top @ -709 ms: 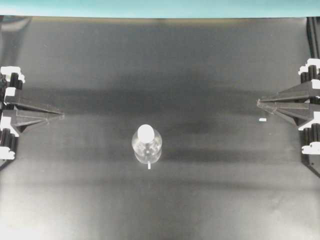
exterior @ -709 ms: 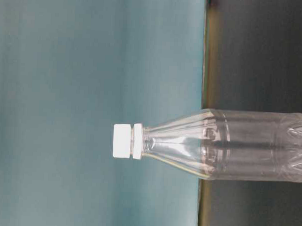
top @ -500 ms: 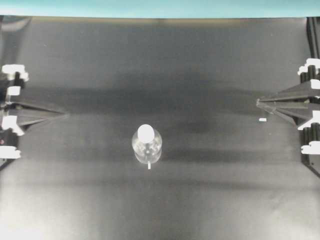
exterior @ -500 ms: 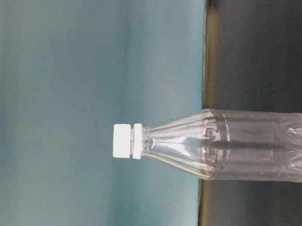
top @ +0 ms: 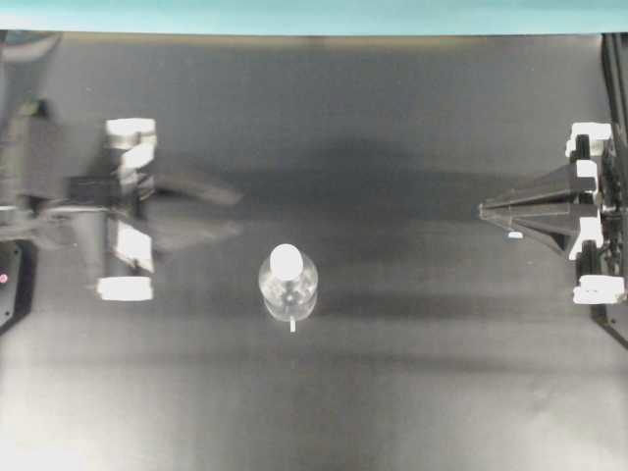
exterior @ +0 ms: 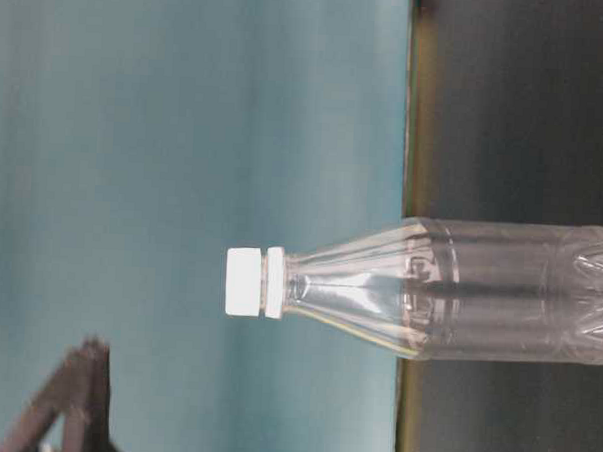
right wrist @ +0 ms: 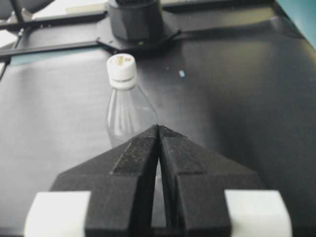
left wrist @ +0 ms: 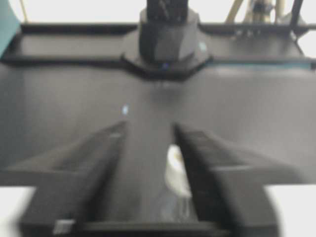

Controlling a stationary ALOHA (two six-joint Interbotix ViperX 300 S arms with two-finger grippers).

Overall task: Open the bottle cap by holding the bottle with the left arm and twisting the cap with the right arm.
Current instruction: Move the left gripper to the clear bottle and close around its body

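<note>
Bottle [top: 288, 290] stands untouched; left tool [top: 228, 211] spread; right tool [top: 483, 210] pinched together.

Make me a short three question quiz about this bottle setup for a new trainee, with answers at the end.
1. True or false: the cap is on the bottle.
2. Which gripper has its jaws apart: A) left B) right?
3. Is either gripper touching the bottle?

Key:
1. True; the table-level view shows it seated on the neck.
2. A; the right gripper's jaws meet at the tips.
3. No; both are apart from it, one on each side.
</note>
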